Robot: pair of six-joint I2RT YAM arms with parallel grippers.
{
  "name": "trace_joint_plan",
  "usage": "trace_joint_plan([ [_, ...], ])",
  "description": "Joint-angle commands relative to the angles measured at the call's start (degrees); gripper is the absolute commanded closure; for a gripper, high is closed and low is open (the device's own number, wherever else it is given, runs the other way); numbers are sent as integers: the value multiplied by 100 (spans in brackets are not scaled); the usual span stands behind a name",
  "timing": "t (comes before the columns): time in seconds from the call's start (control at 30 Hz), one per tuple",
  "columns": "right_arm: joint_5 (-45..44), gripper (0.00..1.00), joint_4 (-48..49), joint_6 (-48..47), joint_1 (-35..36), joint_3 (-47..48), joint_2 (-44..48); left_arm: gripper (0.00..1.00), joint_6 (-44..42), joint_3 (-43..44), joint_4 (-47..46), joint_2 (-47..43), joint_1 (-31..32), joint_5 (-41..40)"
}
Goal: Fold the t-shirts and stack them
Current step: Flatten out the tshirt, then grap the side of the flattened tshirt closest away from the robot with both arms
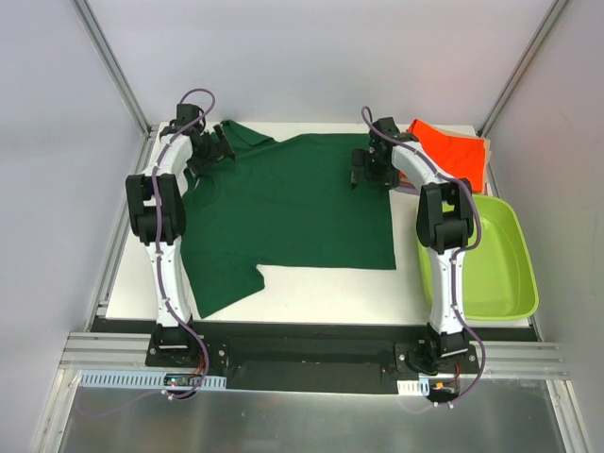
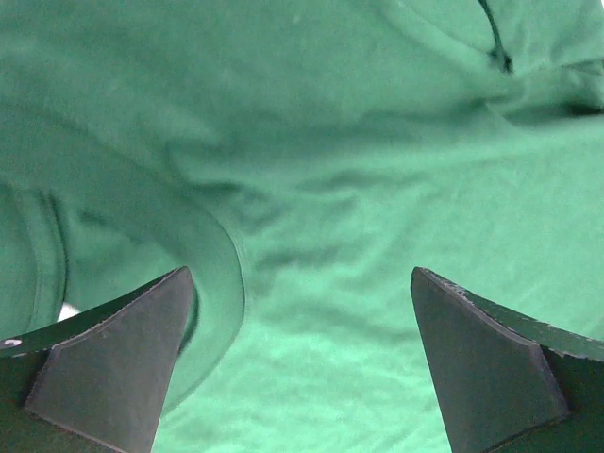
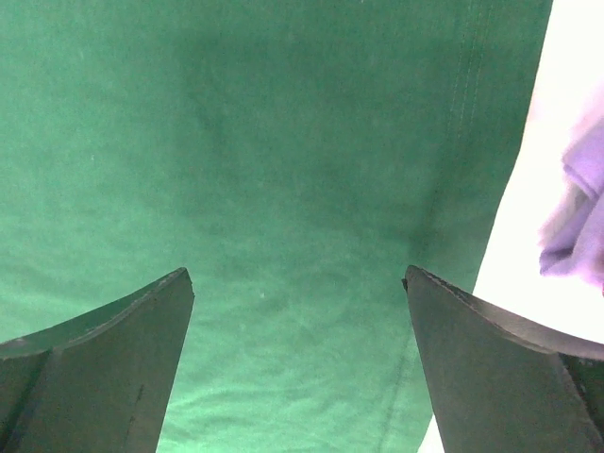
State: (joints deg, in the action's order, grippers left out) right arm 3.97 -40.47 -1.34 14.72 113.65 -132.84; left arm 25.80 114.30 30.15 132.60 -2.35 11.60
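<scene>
A large dark green collared shirt lies spread over the white table. My left gripper is open just above its far left part, near the collar; green cloth fills that wrist view between the fingers. My right gripper is open above the shirt's far right edge; its view shows green cloth and the hem. A folded orange shirt lies on a beige one at the far right. A bit of lavender cloth shows at the right of the right wrist view.
A lime-green plastic bin stands at the right, next to the right arm. Bare white table shows in front of the shirt. Grey walls and frame posts close in the sides.
</scene>
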Motion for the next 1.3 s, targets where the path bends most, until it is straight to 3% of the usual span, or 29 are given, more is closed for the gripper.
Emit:
trace_joint_plan([
  [0.0,52,4,-41,-296,153,-455,1108,1,126,-870,175,-1567,-37,-113],
  [0.3,-334,4,1102,98,479,-3978,3762,1,1127,-5686,193,-5652,-11,-1089],
  [0.37,-362,4,1260,300,497,-4576,4194,1,1382,-6897,271,-6461,-20,-1046],
  [0.53,-581,4,1296,486,497,-5299,4810,1,2235,-8580,693,-8343,-2,-940],
  [0.63,-520,4,1322,495,488,-5388,4881,1,2683,-8933,1097,-9109,120,-1124],
  [0.8,-458,4,1349,504,505,-5423,4864,2,3079,-8925,1511,-9427,226,-1388],
  [0.97,-686,4,1217,425,505,-5362,4829,10,3439,-8873,1861,-9182,752,-1537],
  [1.1,-713,4,1217,407,497,-5362,4767,12,3985,-8680,2389,-8857,1491,-2099],
  [1.17,-695,4,1208,398,497,-5327,4697,12,4020,-8618,2460,-8594,1545,-2100],
  [1.27,-669,4,1190,363,479,-5291,4600,22,4090,-8652,2487,-8382,1553,-2152],
])
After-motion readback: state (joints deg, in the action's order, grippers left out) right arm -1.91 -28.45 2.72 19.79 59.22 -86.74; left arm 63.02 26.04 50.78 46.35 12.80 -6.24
